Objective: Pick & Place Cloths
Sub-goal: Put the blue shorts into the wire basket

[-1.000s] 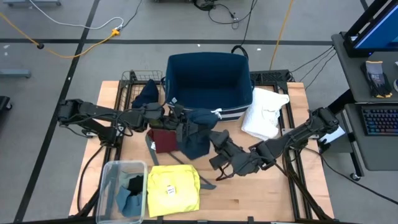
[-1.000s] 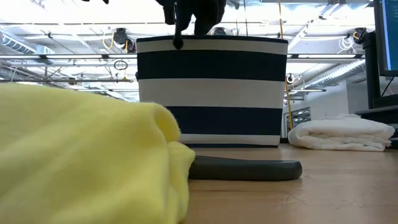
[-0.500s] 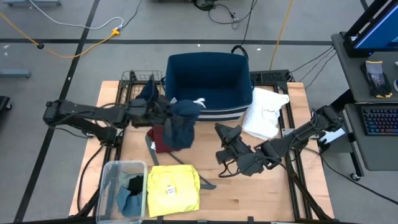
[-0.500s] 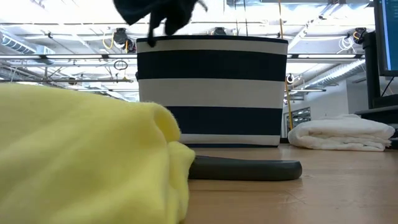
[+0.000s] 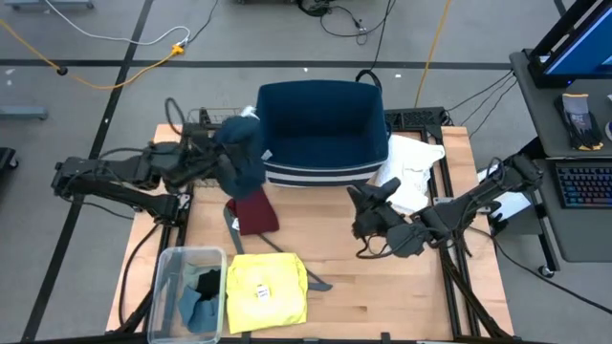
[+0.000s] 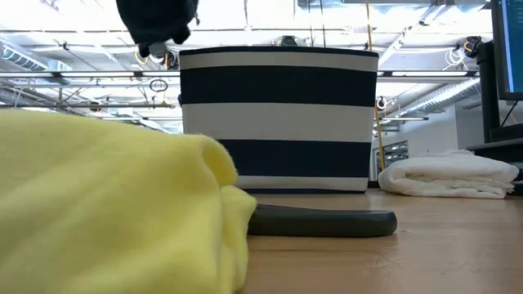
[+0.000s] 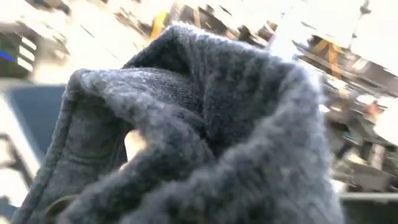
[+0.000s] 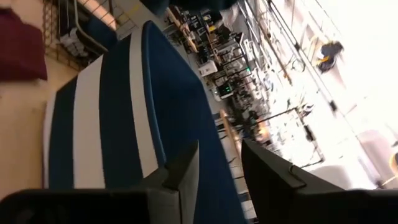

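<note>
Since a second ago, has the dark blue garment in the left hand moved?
Yes. The dark blue garment went from in front of the striped basket to its left side.

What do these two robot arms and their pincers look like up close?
Both the left arm and the right arm are dark, slender and jointed, built of tube-like segments, with thin black cables looping alongside them. The right gripper ends in two flat, dark, angular fingers with squared edges.

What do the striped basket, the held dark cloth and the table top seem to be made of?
Basket: probably woven fabric, matte, with soft navy and white bands.
Dark cloth, hanging from the left gripper: fuzzy knit or fleece, by its nap.
Table: light wood, smooth, with visible grain.
</note>
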